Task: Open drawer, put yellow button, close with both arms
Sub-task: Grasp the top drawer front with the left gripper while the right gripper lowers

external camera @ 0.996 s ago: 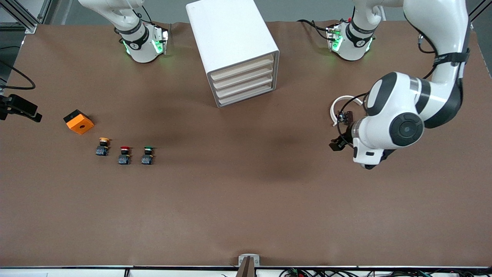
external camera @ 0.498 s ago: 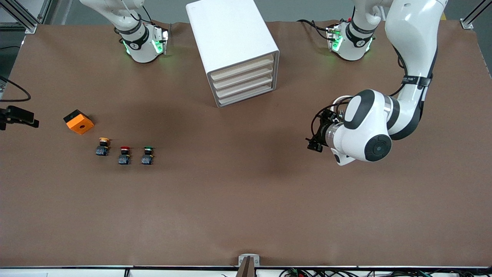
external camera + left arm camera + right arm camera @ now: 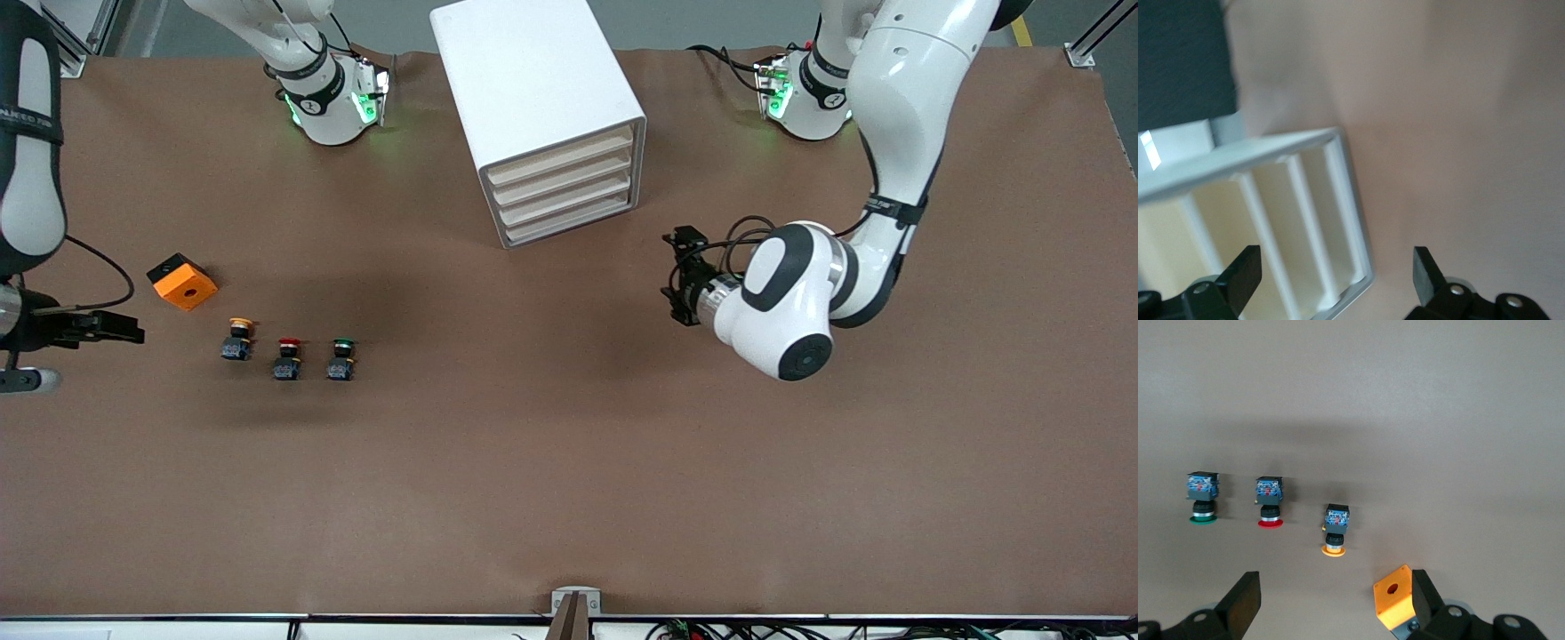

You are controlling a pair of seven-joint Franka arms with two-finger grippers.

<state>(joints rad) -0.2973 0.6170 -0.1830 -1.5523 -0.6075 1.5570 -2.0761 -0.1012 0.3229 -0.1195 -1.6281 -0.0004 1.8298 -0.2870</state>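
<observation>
The right gripper [image 3: 133,335] hangs wide open and empty over the right arm's end of the table, with the yellow button [image 3: 239,337] lying just beside it, toward the table's middle; in the right wrist view the button [image 3: 1335,531] sits between the spread fingers [image 3: 1241,603]. An orange box [image 3: 182,281] with a round hole lies near the button, farther from the front camera. Next along the row come a red button [image 3: 288,357] and a green button [image 3: 341,357], each a round cap on a dark blue body. The white cabinet [image 3: 533,89] holds 4 shut beige-fronted trays, the drawer [image 3: 562,158] uppermost. The left gripper [image 3: 677,286], also fully open and empty, hovers over brown table [image 3: 569,462] beside the cabinet's front. Since 1 second ago it has swung in toward the cabinet, and the right gripper has come down toward the buttons. The brown table cover looks matte, the arms glossy.
</observation>
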